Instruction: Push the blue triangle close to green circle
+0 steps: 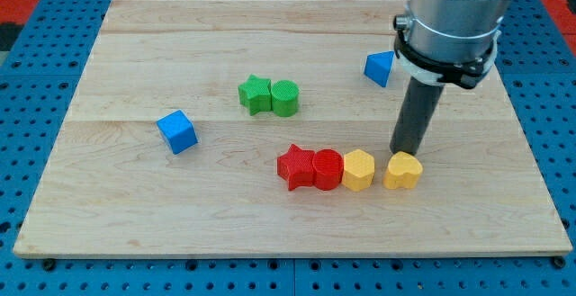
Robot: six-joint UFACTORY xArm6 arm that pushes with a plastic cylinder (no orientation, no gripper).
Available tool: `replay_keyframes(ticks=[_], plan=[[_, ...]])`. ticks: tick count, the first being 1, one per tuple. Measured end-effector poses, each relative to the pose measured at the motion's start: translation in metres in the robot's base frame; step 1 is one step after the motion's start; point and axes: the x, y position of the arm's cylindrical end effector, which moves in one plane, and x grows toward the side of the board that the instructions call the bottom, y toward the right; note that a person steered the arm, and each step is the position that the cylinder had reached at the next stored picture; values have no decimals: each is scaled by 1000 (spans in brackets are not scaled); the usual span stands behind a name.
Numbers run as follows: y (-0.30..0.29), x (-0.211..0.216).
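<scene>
Camera view: the blue triangle sits near the desk's upper right, its narrow end aimed toward the view's lower right; no clear long axis. The green circle lies well to its left, touching a green star. No claw here; my tip rests just above the yellow heart, below the triangle.

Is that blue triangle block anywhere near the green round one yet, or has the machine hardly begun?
Hardly begun. The blue triangle sits near the view's top right, well apart from the green circle, which touches the green star. My tip is just above the yellow heart, below the triangle and not touching it. Left: reach the triangle's right side and push it leftward.
</scene>
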Motion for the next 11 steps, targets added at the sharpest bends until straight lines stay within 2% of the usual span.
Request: replay_keyframes(ticks=[2,4,6,7,8,9,10,11], plan=[[7,-1],[63,-49],[61,-94],[61,-132],[23,-156],[-41,-158],[-108,-134],[-130,-124]])
